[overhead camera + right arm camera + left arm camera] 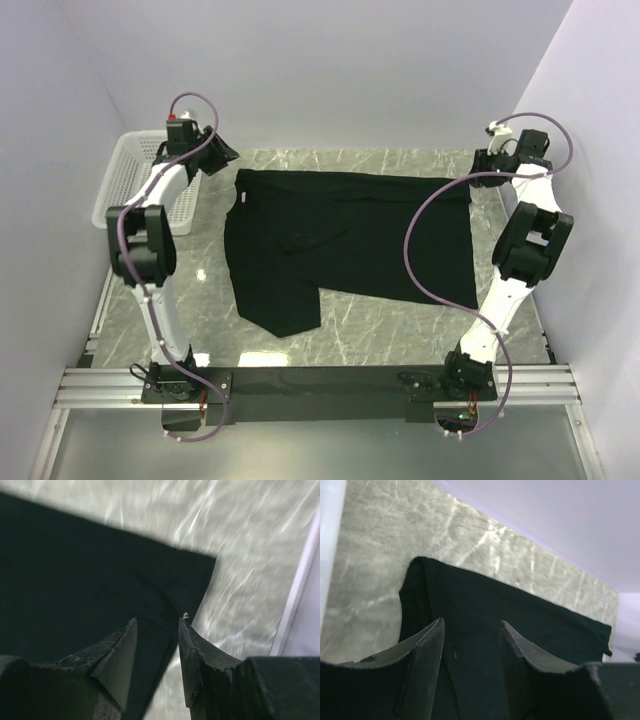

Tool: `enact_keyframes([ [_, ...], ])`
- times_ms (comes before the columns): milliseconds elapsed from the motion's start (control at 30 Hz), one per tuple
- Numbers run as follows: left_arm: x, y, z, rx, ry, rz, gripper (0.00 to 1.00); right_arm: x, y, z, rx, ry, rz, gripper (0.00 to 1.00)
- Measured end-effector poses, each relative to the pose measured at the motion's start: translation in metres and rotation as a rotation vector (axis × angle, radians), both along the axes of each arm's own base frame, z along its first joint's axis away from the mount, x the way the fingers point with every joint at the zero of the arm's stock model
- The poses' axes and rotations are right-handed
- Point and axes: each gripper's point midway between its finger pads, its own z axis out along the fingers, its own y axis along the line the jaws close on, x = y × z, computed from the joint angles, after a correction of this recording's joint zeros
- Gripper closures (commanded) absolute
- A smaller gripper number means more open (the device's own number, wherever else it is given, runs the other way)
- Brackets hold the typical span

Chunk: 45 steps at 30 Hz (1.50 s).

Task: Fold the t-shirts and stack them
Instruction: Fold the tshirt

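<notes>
A black t-shirt (345, 240) lies spread on the marble table, partly folded, with a flap hanging toward the front left. My left gripper (222, 153) hovers at the shirt's far left corner; in the left wrist view it (471, 622) is open and empty above the black cloth (485, 610). My right gripper (487, 163) hovers at the shirt's far right corner; in the right wrist view it (157, 620) is open and empty over the shirt's edge (100, 575). No logo shows.
A white mesh basket (125, 178) stands at the far left of the table, behind the left arm. Marble tabletop (350, 335) shows in front of the shirt. White walls close in the back and both sides.
</notes>
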Motion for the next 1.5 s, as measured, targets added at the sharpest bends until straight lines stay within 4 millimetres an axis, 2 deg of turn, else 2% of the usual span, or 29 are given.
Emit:
enact_keyframes([
  [100,-0.02,0.001,0.018,0.014,-0.029,-0.018,0.47,-0.015,0.001,-0.017,-0.039,0.071,0.051,0.55],
  [200,-0.029,-0.002,0.025,0.019,-0.041,-0.047,0.47,-0.021,0.002,-0.032,-0.064,0.12,0.084,0.56],
  [467,-0.045,-0.007,-0.005,0.005,0.028,-0.081,0.47,-0.017,0.015,-0.069,-0.147,0.217,0.153,0.56],
  [700,-0.048,-0.008,-0.009,0.0,0.04,-0.086,0.47,-0.012,0.025,-0.073,-0.233,0.227,0.19,0.6],
  [967,-0.058,-0.007,-0.025,-0.011,0.077,-0.09,0.47,-0.013,0.012,-0.074,-0.31,0.24,0.178,0.59],
  [1200,-0.064,-0.006,-0.027,-0.018,0.088,-0.093,0.47,-0.014,0.004,-0.075,-0.363,0.245,0.192,0.62],
  [1300,-0.066,-0.006,-0.028,-0.021,0.092,-0.096,0.47,-0.014,0.003,-0.076,-0.369,0.246,0.197,0.68],
  [1400,-0.067,-0.007,-0.028,-0.023,0.094,-0.099,0.47,-0.015,0.003,-0.081,-0.371,0.256,0.202,0.8],
  [1500,-0.068,-0.008,-0.027,-0.028,0.091,-0.105,0.46,-0.017,0.003,-0.089,-0.369,0.274,0.214,0.85],
])
